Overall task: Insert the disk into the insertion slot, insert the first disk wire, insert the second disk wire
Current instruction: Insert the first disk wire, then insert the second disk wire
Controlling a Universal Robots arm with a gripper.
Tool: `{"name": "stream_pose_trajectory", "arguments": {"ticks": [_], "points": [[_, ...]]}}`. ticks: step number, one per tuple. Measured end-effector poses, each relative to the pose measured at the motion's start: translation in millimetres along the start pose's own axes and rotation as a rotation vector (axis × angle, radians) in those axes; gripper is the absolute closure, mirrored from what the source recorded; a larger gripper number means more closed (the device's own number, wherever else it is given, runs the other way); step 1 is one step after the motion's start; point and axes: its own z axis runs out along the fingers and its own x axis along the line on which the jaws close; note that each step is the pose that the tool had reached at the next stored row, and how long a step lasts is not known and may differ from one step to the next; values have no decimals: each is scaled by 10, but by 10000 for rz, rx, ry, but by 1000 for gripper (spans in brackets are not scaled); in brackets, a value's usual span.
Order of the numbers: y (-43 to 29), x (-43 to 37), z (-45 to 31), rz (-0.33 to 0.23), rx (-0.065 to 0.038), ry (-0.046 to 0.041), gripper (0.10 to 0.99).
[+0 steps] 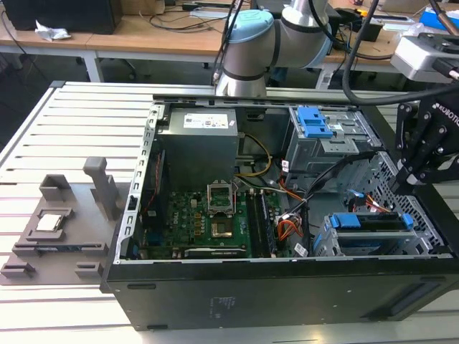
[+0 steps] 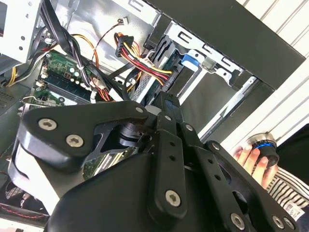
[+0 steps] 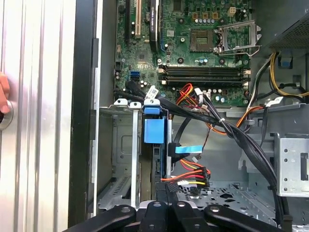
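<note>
the disk (image 1: 366,221) sits in the insertion slot (image 1: 324,242) on the exterior view's right, blue carrier showing. the gripper (image 3: 166,205) hangs close above it, fingers pressed together, beside the red-and-yellow power wire (image 3: 190,175).

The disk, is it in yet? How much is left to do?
The disk already sits in its grey slot. The gripper hangs just above it, close to the red and yellow wire. A blue wire lies beside the disk too. Whether either wire is plugged in can't be seen, so the wire steps may be left.
</note>
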Motion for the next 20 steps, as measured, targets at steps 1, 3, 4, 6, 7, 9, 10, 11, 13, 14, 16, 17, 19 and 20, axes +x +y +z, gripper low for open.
{"name": "stream_pose_trajectory", "arguments": {"ticks": [1,3,4,6,7,9,10,11,13,14,16,17,19,20], "points": [[0,0,-1,0,0,0,980],[0,0,-4,0,0,1,980],[0,0,-4,1,0,0,980],[0,0,-5,0,0,0,980],[0,0,-5,0,0,0,980],[0,1,-6,0,0,0,980],[0,0,-6,0,0,1,980],[0,0,-6,0,0,1,980],[0,0,-7,0,0,0,973],[1,1,-7,0,0,1,851],[0,1,-8,0,0,0,784],[0,0,-8,0,0,0,784],[8,0,-9,1,0,3,784],[17,-1,-7,0,0,1,784]]}}
